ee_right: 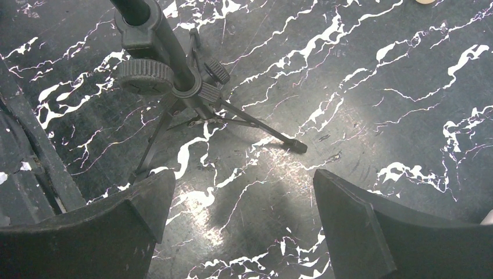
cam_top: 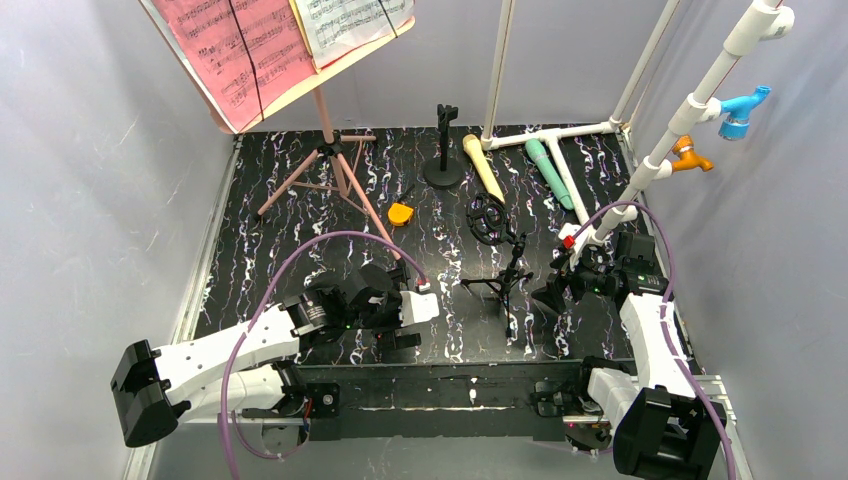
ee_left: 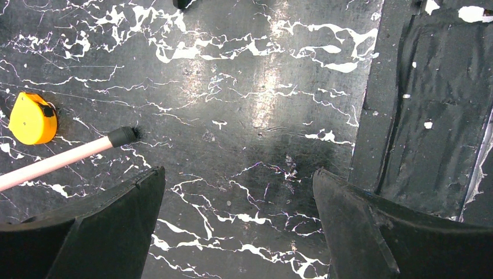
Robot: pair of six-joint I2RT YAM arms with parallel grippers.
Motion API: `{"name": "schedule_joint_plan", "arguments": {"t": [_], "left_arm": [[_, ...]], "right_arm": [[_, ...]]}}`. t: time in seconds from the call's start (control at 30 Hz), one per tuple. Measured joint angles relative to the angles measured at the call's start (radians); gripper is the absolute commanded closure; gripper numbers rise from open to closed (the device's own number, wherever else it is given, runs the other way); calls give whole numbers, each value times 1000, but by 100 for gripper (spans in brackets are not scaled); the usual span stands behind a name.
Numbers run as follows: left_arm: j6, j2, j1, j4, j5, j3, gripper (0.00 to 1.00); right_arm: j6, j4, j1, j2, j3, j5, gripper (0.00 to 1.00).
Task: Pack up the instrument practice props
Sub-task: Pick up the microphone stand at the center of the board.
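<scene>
A pink music board [cam_top: 262, 95] stands at the back left on pink tripod legs [cam_top: 335, 165]. It carries a pink sheet [cam_top: 235, 45] and a white sheet [cam_top: 350, 20]. A beige microphone [cam_top: 483, 165] and a teal microphone [cam_top: 550, 172] lie at the back centre-right. My left gripper [cam_top: 405, 325] hovers open near the front, just in front of the tripod. In the left wrist view this gripper [ee_left: 239, 192] is empty, with one pink leg's black foot [ee_left: 123, 135] ahead on the left. My right gripper [cam_top: 550, 295] is open and empty [ee_right: 244, 197] over the mat.
A small black tripod stand [cam_top: 500, 260] [ee_right: 174, 75] stands between the arms. A black round-base stand [cam_top: 443, 150] is at the back. An orange gadget [cam_top: 401, 214] [ee_left: 33, 118] lies by the tripod. The white pipe frame [cam_top: 560, 135], with blue [cam_top: 745, 108] and orange [cam_top: 692, 155] fittings, fills the back right.
</scene>
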Motion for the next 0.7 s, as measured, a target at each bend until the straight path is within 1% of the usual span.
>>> {"name": "schedule_joint_plan", "arguments": {"t": [0.2, 0.27, 0.37, 0.47, 0.5, 0.53, 0.63, 0.7], "left_arm": [[-21, 0, 0, 24, 17, 0, 2], [-48, 0, 0, 61, 32, 0, 2], [-120, 0, 0, 161, 71, -7, 2], [-227, 10, 0, 337, 109, -51, 2], [-361, 97, 0, 516, 124, -102, 2], [-365, 100, 0, 520, 124, -103, 2], [-465, 201, 0, 657, 117, -122, 2], [-500, 261, 0, 735, 110, -122, 2]], "right_arm": [[-3, -7, -3, -9, 0, -3, 2], [-6, -17, -4, -24, 0, -8, 2], [-13, -32, -4, -52, 0, -16, 2], [-28, -50, -5, -78, 0, -31, 2], [-38, -68, -5, -104, 0, -45, 2], [-38, -69, -5, -105, 0, -46, 2], [-48, -84, -5, -113, 0, -53, 2], [-52, -88, -5, -120, 0, -55, 2]]}}
